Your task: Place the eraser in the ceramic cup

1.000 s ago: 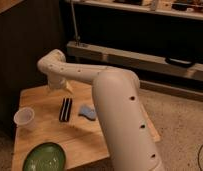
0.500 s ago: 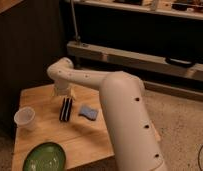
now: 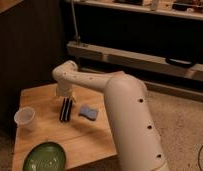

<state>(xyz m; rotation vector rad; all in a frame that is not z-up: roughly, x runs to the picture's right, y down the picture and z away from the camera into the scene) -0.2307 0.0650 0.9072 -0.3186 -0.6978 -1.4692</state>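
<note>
The eraser (image 3: 66, 110), a slim black bar with a pale stripe, lies on the wooden table (image 3: 90, 137) near its middle. My gripper (image 3: 65, 96) hangs from the white arm (image 3: 120, 100) right above the eraser's far end, very close to it or touching it. The ceramic cup (image 3: 25, 118), small and whitish, stands upright at the table's left side, well to the left of the eraser and the gripper.
A blue wavy-edged pad (image 3: 88, 112) lies just right of the eraser. A wide green bowl (image 3: 45, 157) sits at the table's front left. A dark cabinet and a metal rail stand behind the table; speckled floor lies to the right.
The arm's wrist has moved down over the table, bringing the gripper closer to the eraser's far end. The objects have not moved.
</note>
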